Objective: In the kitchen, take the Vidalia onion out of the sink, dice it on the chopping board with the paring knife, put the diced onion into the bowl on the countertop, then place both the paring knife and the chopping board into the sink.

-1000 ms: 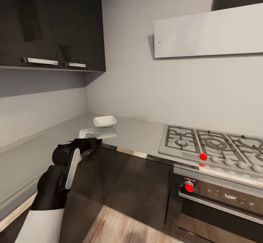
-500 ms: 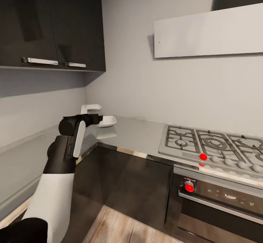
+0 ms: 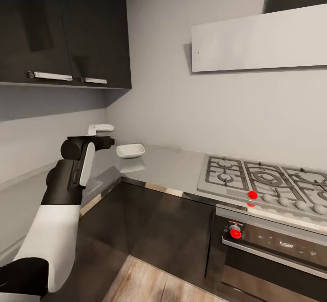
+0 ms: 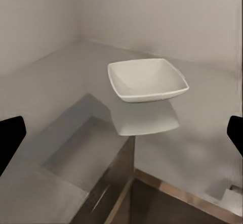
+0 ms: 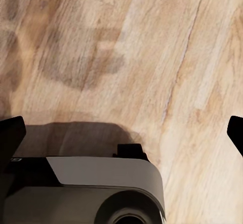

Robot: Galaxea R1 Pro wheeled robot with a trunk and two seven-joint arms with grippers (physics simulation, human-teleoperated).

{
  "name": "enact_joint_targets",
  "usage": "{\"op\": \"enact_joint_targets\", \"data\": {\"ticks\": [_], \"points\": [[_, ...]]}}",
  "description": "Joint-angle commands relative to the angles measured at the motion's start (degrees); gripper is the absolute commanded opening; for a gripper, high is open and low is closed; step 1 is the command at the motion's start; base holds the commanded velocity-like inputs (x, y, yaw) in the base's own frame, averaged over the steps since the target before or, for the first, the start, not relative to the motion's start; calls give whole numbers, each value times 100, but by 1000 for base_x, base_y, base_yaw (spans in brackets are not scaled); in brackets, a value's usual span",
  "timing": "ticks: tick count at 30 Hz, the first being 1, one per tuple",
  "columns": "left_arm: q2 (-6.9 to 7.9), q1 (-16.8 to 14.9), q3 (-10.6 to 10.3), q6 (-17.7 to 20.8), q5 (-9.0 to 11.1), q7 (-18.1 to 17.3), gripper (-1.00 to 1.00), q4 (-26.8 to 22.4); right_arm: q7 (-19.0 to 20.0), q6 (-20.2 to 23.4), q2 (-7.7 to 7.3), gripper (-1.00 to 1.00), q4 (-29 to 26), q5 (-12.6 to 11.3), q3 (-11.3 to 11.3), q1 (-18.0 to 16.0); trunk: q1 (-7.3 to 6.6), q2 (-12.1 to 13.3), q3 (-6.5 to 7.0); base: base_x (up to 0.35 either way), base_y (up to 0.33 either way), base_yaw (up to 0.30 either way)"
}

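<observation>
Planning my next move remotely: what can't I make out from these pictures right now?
- Left gripper: fingertips cut off by the left wrist view's edges; in the head view the wrist hides the fingers.
- Right gripper: likewise cut off, over wooden floor.
- Bowl: its inside is too small to read in the head view.
- Hob: cut off by the head view's right edge.

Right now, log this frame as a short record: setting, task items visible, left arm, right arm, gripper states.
setting: kitchen corner; gas hob above an oven
task items visible: white bowl on the grey countertop, empty
left arm: raised over the countertop, left gripper aimed toward the bowl
right arm: right gripper pointed down at the wooden floor
gripper states: both open, holding nothing
</observation>
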Motion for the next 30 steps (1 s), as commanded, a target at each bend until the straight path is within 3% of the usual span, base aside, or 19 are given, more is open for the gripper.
{"op": "enact_joint_targets", "data": {"ticks": [1,3,5,9,21,30], "points": [[43,-5,6,23,23,-87,100,-20,-19,-15,2,100,2,3,2,-2,0,-4,-7,0,0,0],[359,-5,13,28,40,-717,100,-98,-17,-16,4,100,3,1,2,-2,0,-4,-7,0,0,0],[530,-6,15,28,43,-1138,100,-165,-17,-17,5,100,7,0,2,-4,0,-4,-7,0,0,0],[707,-6,12,27,40,-1744,100,-314,-16,-17,5,100,10,0,2,-4,0,-4,-7,0,0,0],[964,-6,-10,27,34,-1927,100,-744,-16,-17,5,100,18,-4,2,-2,0,-4,-7,0,0,0],[992,-7,-18,27,16,-1928,100,-839,-16,-17,5,100,19,-9,9,-2,0,-4,-7,0,0,0]]}}
